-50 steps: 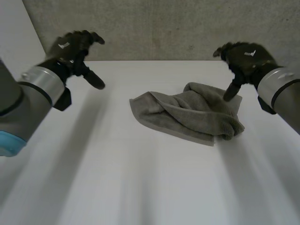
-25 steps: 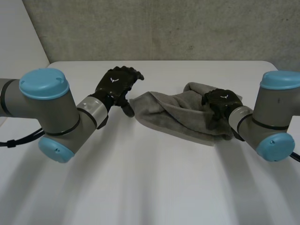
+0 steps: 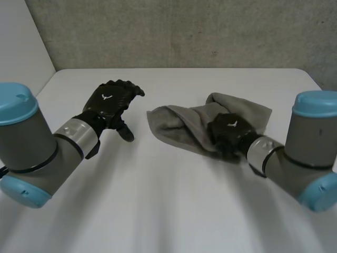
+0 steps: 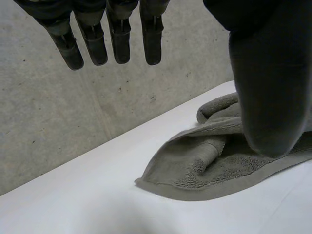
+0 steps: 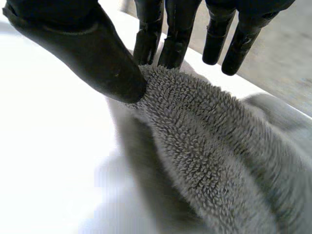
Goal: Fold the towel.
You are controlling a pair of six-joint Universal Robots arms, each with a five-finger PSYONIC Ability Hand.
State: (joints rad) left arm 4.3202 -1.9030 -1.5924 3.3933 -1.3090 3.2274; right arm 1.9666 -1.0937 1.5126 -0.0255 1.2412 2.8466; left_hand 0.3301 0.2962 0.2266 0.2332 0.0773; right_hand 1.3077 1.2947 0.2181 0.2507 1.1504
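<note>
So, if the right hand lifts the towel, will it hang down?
Probably floppy: the towel lies in soft crumpled folds, so it should sag from the right hand pinching it. Its looped pile looks rough, so slipping seems unlikely.

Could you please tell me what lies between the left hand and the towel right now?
Only bare white table. In the head view the left hand sits apart from the towel, with nothing lying in the gap.
</note>
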